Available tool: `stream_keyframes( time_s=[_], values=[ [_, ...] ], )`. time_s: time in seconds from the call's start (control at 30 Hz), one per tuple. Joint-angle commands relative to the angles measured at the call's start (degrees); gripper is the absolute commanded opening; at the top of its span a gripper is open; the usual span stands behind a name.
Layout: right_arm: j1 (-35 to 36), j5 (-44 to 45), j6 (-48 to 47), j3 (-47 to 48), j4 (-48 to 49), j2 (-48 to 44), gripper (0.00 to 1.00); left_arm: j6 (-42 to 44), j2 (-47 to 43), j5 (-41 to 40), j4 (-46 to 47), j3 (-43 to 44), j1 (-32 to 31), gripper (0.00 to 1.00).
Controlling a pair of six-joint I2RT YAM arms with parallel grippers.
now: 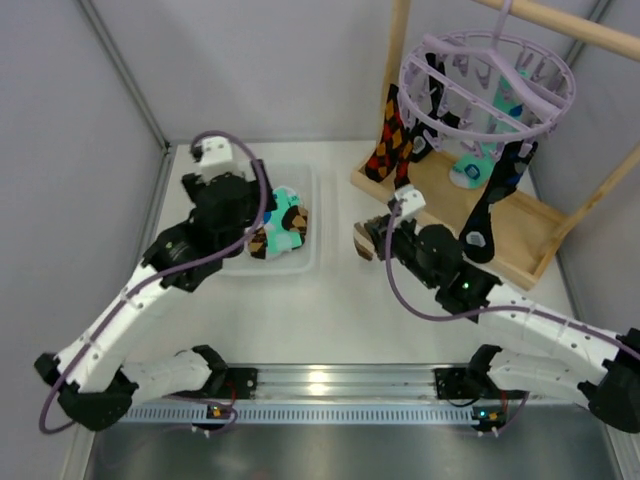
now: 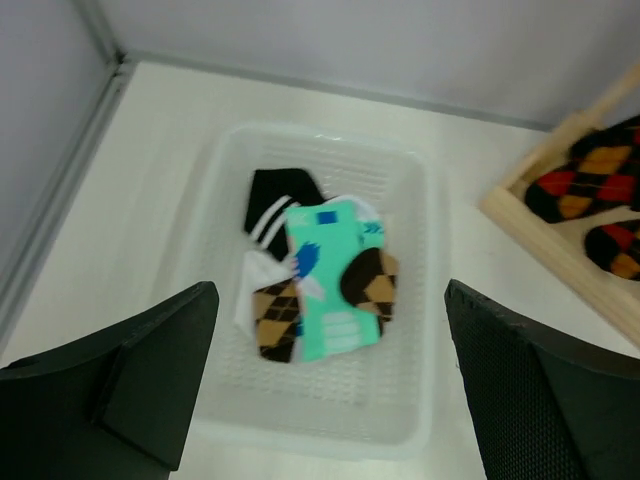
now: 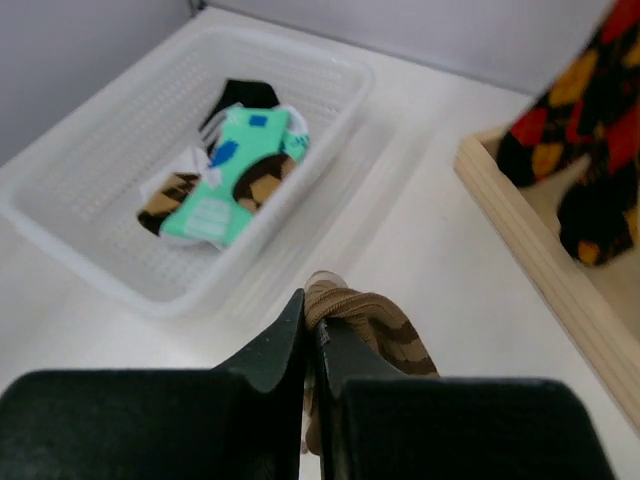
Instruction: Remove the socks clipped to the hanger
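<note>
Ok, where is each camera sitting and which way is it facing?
Top external: above and behind the bases, looking down; left arm, right arm, hanger and basket show.
Left wrist: above the basket, looking down at loose socks; open left gripper shows.
Right wrist: low, facing the basket; shut right gripper pinches a brown sock.
Both wrist views share the basket and wooden frame.

The left arm (image 1: 120,320) and right arm (image 1: 540,325) are white shells linked by black joints, on black bases. A purple cable (image 1: 262,195) runs up each to a white camera block (image 1: 215,152) behind the wrist. The left gripper (image 2: 330,290) has matte black, wedge-shaped fingers (image 2: 150,390) with finely dimpled inner faces.
</note>
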Motion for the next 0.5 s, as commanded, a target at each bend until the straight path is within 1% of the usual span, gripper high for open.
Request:
stream_keyframes(
  time_s=[0.0, 0.03, 0.07, 0.1, 0.13, 0.2, 0.23, 0.27, 0.3, 0.37, 0.4, 0.43, 0.47],
  values=[
    [-1.54, -13.84, -3.90, 14.95, -3.27, 10.81, 0.00, -5.71, -8.50, 4.13, -9.56, -8.45, 11.68, 0.98],
    [-1.55, -15.35, -4.08, 17.88, -3.54, 13.48, 0.00, -5.71, -8.54, 5.03, -9.58, -9.53, 14.43, 0.98],
    [-1.46, -16.41, -4.08, 20.60, -3.63, 16.20, 0.00, -5.62, -11.32, 5.91, -11.40, -10.50, 16.55, 0.98],
    [-1.54, -19.03, -4.08, 23.50, -3.46, 18.93, 0.00, -5.10, -12.74, 6.09, -12.03, -11.55, 19.96, 0.98],
    [-1.63, -20.10, -4.08, 29.53, -3.72, 24.52, 0.00, -4.66, -14.15, 6.09, -12.65, -13.13, 21.13, 0.98],
    [-1.55, -23.52, -4.08, 36.59, -5.90, 30.35, 0.00, -3.52, -18.18, 4.17, -14.75, -14.19, 22.98, 0.98],
    [-1.46, -24.59, -3.82, 43.41, -6.62, 35.95, 0.00, -3.25, -19.25, 2.94, -15.72, -14.63, 23.25, 0.98],
    [-1.54, -25.99, -3.56, 46.61, -7.06, 38.62, 0.00, -3.16, -20.13, 1.71, -16.60, -14.72, 23.42, 0.98],
    [-1.46, -26.61, -3.03, 52.74, -8.45, 43.86, 0.00, -3.16, -21.71, 1.44, -17.65, -14.98, 23.43, 0.98],
    [-1.46, -28.46, -2.77, 58.92, -10.65, 49.16, 0.01, -3.25, -24.17, 1.52, -17.66, -16.39, 23.43, 0.98],
    [-1.37, -29.25, -2.42, 64.00, -12.41, 53.80, 0.02, -3.51, -24.79, 1.52, -17.58, -17.18, 23.43, 0.98],
    [-1.28, -30.21, -2.41, 66.05, -12.95, 55.85, 0.03, -3.42, -25.23, 1.52, -17.40, -18.58, 23.43, 0.98],
    [-1.02, -30.05, -2.50, 67.98, -13.73, 57.61, 0.24, -3.60, -25.85, 1.52, -17.40, -19.46, 23.43, 0.98]
  ],
)
